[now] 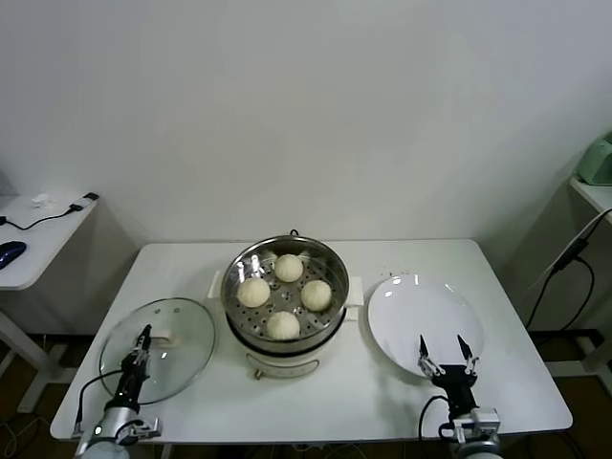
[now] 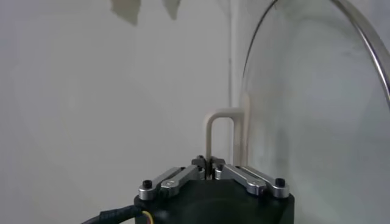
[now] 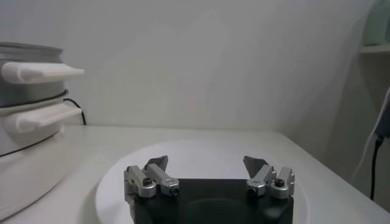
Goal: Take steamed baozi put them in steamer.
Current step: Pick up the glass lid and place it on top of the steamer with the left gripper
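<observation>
Left gripper (image 1: 143,334) sits at the lower left of the head view, over the round clear glass lid (image 1: 182,356) with its metal rim, and its jaws are pinched together; the left wrist view shows the left gripper's tips (image 2: 209,162) meeting at the foot of the pale cream loop handle (image 2: 220,131) of that lid, closed on it. The glass lid (image 2: 317,109) lies flat on the white rectangular table (image 1: 316,402), just left of the cooker.

Right gripper (image 1: 448,350) is at the lower right of the head view, black fingers spread wide with nothing between them, hovering at the near edge of the flat round white plate (image 1: 416,306). From the right wrist view the right gripper (image 3: 206,165) stands open above that bare white plate (image 3: 201,152), with the cooker's cream side handles (image 3: 39,72) at the left edge of the frame.

Centre of the head view: the large round shiny stainless-steel steamer (image 1: 241,266) on its cream-white electric base, lid off. On its perforated tray sit the four small round pale cream steamed baozi (image 1: 284,295), one toward the back, one left, one right, one at the front, each apart from the others

Far left, a small white side table (image 1: 38,234) carries a black cable
</observation>
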{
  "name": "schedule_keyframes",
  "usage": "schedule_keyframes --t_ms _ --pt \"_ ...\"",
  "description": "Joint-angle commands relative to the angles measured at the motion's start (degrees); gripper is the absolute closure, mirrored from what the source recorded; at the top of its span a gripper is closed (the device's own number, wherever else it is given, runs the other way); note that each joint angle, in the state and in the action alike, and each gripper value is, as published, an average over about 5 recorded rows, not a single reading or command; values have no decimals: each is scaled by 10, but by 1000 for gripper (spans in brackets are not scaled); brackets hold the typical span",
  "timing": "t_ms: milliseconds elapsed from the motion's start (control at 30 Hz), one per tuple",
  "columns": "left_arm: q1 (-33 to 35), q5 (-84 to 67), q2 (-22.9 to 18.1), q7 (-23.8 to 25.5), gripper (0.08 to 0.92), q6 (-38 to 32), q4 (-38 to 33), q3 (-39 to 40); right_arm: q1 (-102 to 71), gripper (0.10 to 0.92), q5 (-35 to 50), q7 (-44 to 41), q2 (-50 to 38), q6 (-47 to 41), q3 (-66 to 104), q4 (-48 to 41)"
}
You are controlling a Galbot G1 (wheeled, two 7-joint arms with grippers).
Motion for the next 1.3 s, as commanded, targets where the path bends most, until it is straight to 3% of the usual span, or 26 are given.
schedule_keyframes --t_ms 33,300,500,633,933,1300 --pt "52 -68 23 59 866 36 -151 -27 -1 203 0 1 -1 -6 3 10" --pt "117 -195 90 212 866 145 -340 -64 2 203 -12 16 -3 -48 8 35" --pt "93 -185 88 284 866 232 -440 -24 1 203 -39 17 -6 -69 4 46" --pt "55 -135 84 314 866 296 -489 55 -1 203 -44 20 -6 -72 3 47" --pt "-43 10 38 370 866 387 -498 258 -6 203 -45 10 -4 -37 -2 40" --pt "-101 99 -62 406 866 433 -435 382 -9 203 -45 7 5 4 0 9"
